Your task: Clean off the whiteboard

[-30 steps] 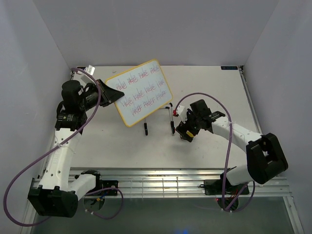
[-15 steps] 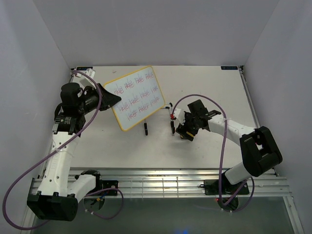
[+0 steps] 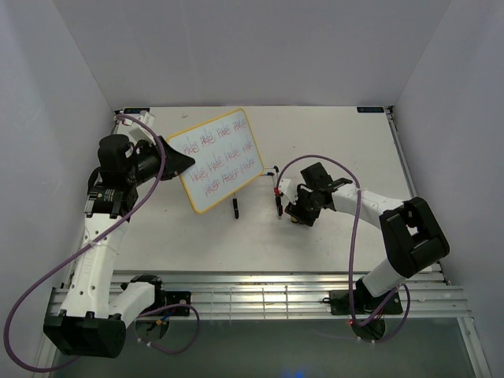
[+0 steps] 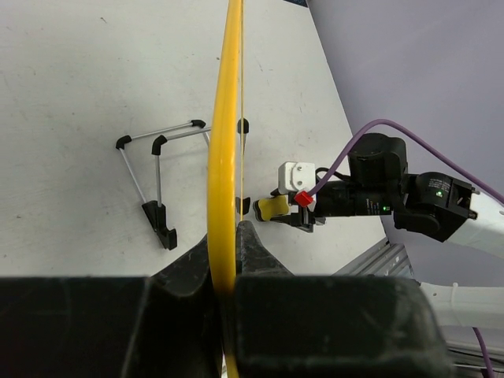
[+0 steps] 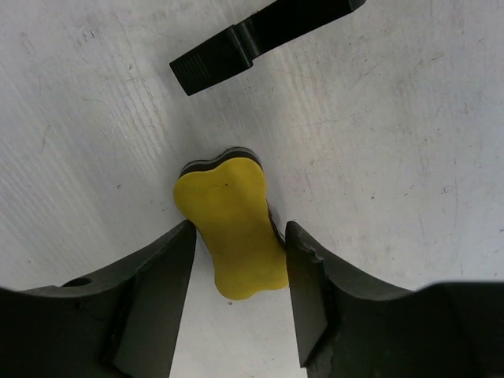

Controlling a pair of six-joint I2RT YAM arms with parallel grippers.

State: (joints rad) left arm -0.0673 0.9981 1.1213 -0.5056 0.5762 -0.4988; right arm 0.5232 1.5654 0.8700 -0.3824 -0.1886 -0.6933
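Observation:
The whiteboard (image 3: 220,160), yellow-framed and covered in pink-red handwriting, is held tilted above the table. My left gripper (image 3: 181,161) is shut on its left edge. The left wrist view shows the board edge-on as a yellow frame (image 4: 223,150) pinched between the jaws of the left gripper (image 4: 224,260). A small yellow sponge eraser (image 5: 232,232) lies flat on the table. My right gripper (image 5: 240,230) straddles it, open, with a narrow gap on each side. From above, the right gripper (image 3: 298,213) sits low beside the stand's right foot.
A thin silver metal stand (image 3: 256,191) stands on the table below the board, also visible as the stand (image 4: 157,169) left of the board's edge. The right arm's purple cable (image 3: 331,161) loops above it. Side walls close in on both sides.
The right jaws have narrowed around the eraser and the arm shifted slightly left. The left arm swung the board a little left and steeper, keeping its grip.

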